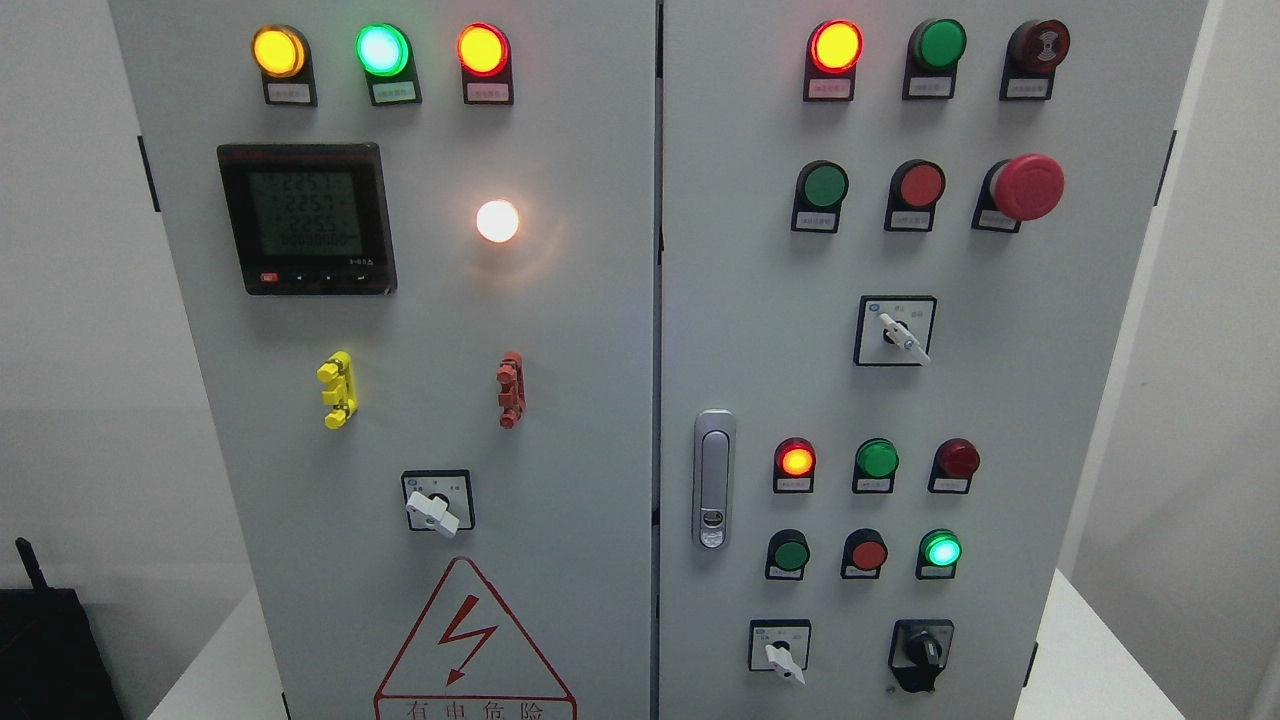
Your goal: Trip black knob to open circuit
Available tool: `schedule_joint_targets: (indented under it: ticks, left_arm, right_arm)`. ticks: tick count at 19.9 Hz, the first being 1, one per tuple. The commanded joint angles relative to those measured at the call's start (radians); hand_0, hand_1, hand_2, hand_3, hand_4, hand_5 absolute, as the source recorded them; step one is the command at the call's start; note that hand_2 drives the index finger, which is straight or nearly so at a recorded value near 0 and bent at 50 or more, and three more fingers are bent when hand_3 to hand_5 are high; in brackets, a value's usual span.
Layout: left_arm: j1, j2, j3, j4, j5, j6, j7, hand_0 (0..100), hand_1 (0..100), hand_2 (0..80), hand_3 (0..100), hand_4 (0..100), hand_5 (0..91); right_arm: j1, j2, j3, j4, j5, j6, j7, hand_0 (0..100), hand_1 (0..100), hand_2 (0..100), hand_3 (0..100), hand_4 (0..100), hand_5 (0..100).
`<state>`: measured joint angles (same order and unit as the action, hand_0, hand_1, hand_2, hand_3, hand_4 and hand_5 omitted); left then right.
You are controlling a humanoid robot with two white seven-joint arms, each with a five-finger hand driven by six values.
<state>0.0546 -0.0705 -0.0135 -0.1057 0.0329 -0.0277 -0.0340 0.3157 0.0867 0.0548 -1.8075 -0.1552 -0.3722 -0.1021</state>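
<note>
Low on the right door, one black knob [922, 652] beside one white selector switch [897, 333]; no hand shows.

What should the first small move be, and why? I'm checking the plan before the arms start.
Probably raise the right arm toward the black knob at the lower right of the right-hand door. No hand is in view yet, the knob is untouched, and it sits on the right side, beside the white selector, so the right arm looks the shorter reach.

"有电危险" on red warning triangle [474, 645]; meter [306, 218] digits blurred.
</note>
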Motion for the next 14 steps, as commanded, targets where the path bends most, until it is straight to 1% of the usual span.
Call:
schedule_joint_targets:
  ticks: [1,3,5,7,8,14]
  left_arm:
    - [-0.002,-0.002,0.001,0.000,0.002,-0.001,0.000,12,39,0.0,0,0,0.0]
    - [-0.004,-0.002,0.001,0.000,0.002,-0.001,0.000,12,39,0.0,0,0,0.0]
    - [-0.004,-0.002,0.001,0.000,0.002,-0.001,0.000,12,39,0.0,0,0,0.0]
    - [-0.004,-0.002,0.001,0.000,0.002,-0.001,0.000,12,39,0.0,0,0,0.0]
    - [-0.002,-0.002,0.001,0.000,0.002,-0.001,0.000,12,39,0.0,0,0,0.0]
    - [-0.002,-0.002,0.001,0.000,0.002,-0.001,0.000,12,39,0.0,0,0,0.0]
  right_arm:
    - [-0.001,0.002,0.005,-0.027,-0.003,-0.014,0.012,7,6,0,3,0,0]
    - [-0.001,0.002,0.005,-0.027,-0.004,-0.014,0.013,4,0,0,0,0,0]
    - [-0.001,0.002,0.011,-0.027,-0.004,-0.014,0.015,2,0,0,0,0,0]
    - [-0.001,0.002,0.011,-0.027,-0.004,-0.014,0.036,2,0,0,0,0,0]
    - [-0.001,0.002,0.011,-0.027,-0.004,-0.014,0.039,1,0,0,0,0,0]
    - [0.000,0.002,0.011,-0.027,-0.004,-0.014,0.041,0,0,0,0,0,0]
